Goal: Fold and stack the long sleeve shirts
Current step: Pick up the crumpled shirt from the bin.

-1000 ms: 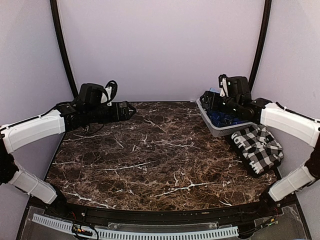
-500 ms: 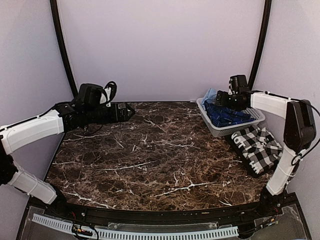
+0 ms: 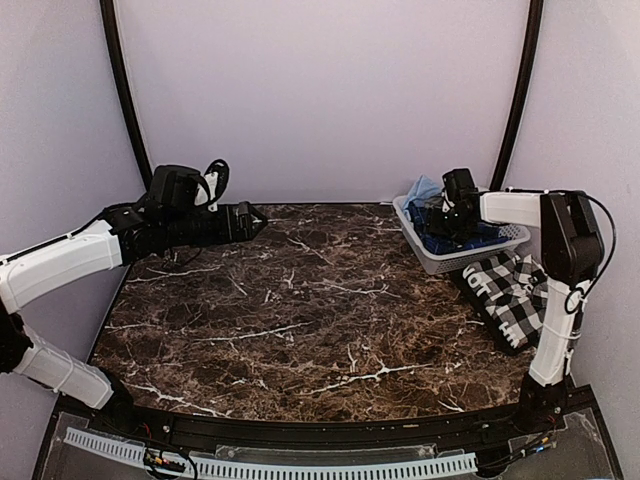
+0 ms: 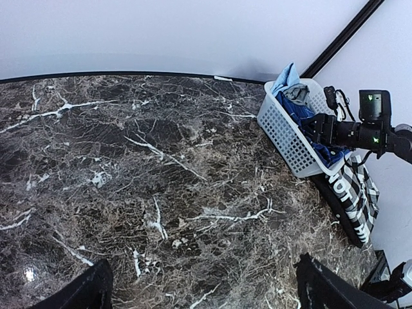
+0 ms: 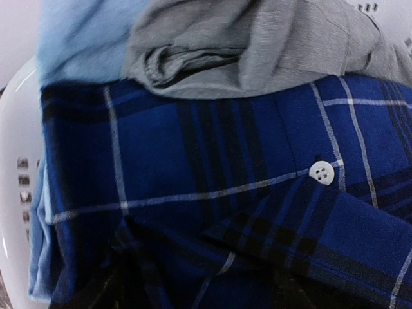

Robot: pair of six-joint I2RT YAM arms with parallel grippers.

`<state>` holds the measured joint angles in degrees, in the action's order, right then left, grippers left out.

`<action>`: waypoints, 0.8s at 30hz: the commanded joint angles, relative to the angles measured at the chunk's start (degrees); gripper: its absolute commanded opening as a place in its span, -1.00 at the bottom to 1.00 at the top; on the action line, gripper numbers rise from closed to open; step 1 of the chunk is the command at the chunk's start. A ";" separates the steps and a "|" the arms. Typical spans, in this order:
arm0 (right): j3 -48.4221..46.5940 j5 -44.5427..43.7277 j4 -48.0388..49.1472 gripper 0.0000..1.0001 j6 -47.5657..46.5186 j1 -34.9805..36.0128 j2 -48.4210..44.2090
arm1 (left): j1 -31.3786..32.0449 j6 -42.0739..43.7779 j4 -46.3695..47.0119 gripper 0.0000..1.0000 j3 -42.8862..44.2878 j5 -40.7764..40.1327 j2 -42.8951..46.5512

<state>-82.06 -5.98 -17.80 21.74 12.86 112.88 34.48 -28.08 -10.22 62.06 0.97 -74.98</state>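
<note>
Blue plaid shirt (image 5: 212, 193) is lying crumpled in the white basket (image 3: 440, 262) at the far right of the table (image 3: 300, 300), button placket showing. A grey garment (image 5: 257, 45) and a light blue garment (image 5: 77, 38) are sitting against its far edge. The black-and-white check shirt (image 3: 515, 295) is lying folded on the table just beside the basket, nearer the arm bases.

Step in hand, by my reading: pulling the plaid out for folding. It will go best if the pinch is taking plaid cloth only, low and away from the grey layer, at a thick fold or the placket. A straight lift should stop the basket from tipping or dragging.

Right gripper (image 3: 445, 222) is reaching down into the basket, forearm running level from the right and wrist bent downward. Its camera is pressed close to the cloth; I cannot tell whether the jaws are open or holding cloth.

Left gripper (image 3: 258, 220) is hanging above the far left of the table, pointing right, jaws spread wide and empty.
</note>
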 commanded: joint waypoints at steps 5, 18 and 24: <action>-4.43 -1.13 -3.72 -0.53 2.19 -0.12 1.90 | -0.36 0.04 -0.78 0.96 -0.64 -0.31 1.76; -5.46 2.17 -4.52 -1.00 -0.31 1.27 -11.30 | -0.36 0.05 0.14 0.96 -0.67 -0.36 1.36; -7.86 3.07 -4.91 -1.00 -3.75 5.40 -16.67 | -0.33 0.17 0.83 0.95 -0.58 -0.23 1.03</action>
<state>-86.70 -5.28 -23.73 21.17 14.92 99.66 34.48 -28.08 -10.22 62.06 0.95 -74.98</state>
